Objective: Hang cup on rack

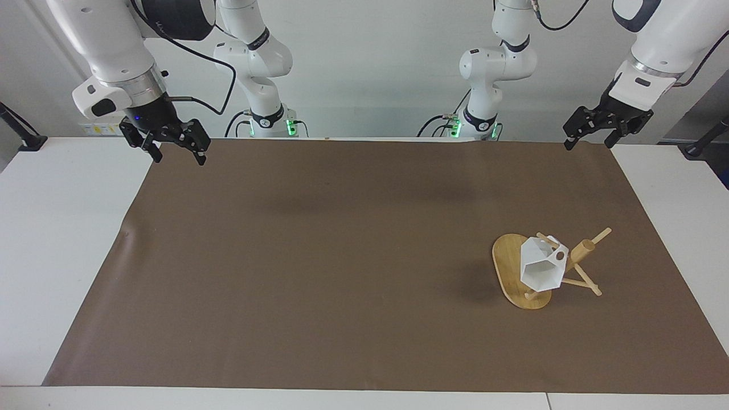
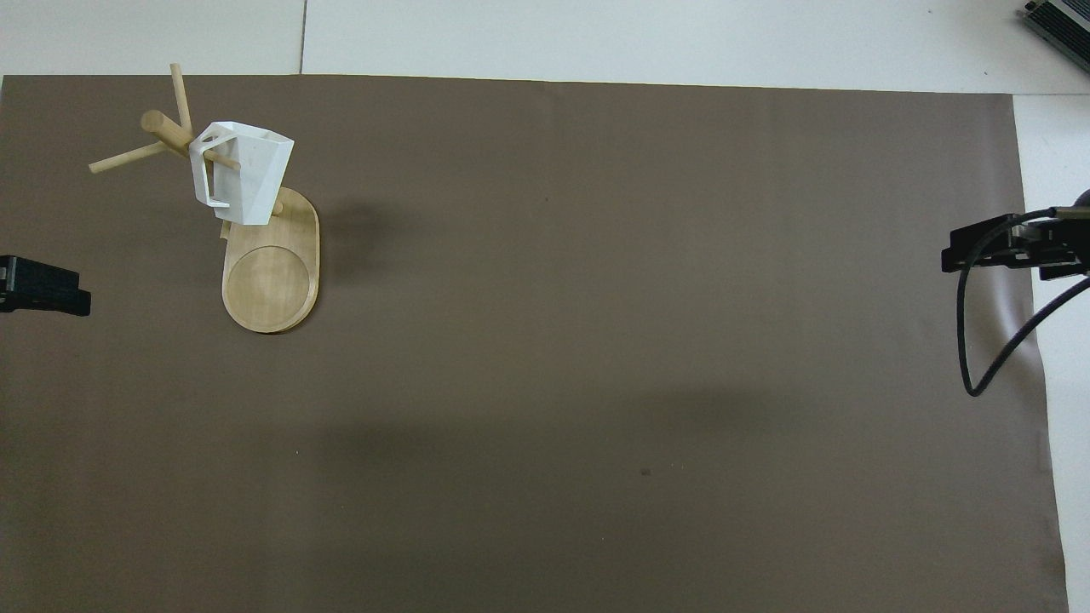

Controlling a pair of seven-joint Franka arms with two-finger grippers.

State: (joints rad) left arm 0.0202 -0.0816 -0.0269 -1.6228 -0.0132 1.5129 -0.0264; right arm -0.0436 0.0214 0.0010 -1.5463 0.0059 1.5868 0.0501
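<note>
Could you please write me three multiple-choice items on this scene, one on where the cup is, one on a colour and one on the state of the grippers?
1. Where is the cup?
A. Lying on the mat
B. Hanging on a peg of the rack
C. Held in the left gripper

2. What colour is the mat under the rack?
A. Brown
B. Green
C. Red

3. What state are the left gripper and right gripper in?
A. Both open and empty
B. Both shut on the cup
C. One holds the rack

Answers:
1. B: a peg passes through the cup's handle and the cup is off the mat.
2. A: the sheet covering the table is plain brown.
3. A: each hovers over its own end of the mat, fingers apart, with nothing between them.
</note>
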